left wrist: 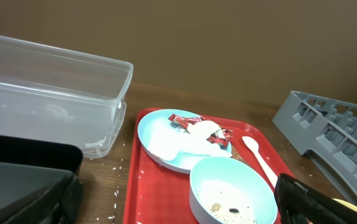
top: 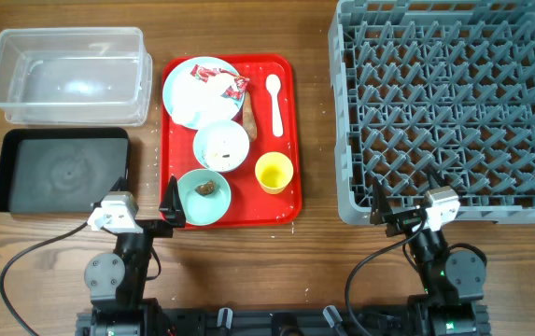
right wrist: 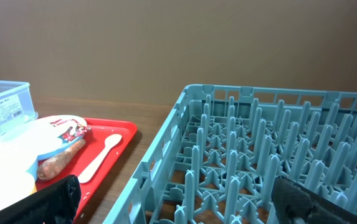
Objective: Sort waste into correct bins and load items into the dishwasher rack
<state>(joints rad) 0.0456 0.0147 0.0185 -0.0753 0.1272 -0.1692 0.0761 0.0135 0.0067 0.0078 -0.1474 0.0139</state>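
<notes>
Snack wrapper lies on the blue plate on the red tray; its print seems too small to read. Both arms fold low at the near edge of the table, left gripper and right gripper with fingers spread, empty, the right by the rack.

The dishwasher rack is cut off by the overhead view's top edge.

Left: tub behind shallow tray. Centre: serving tray carrying plate, bowls, cup, spoon. Right: rack.
</notes>
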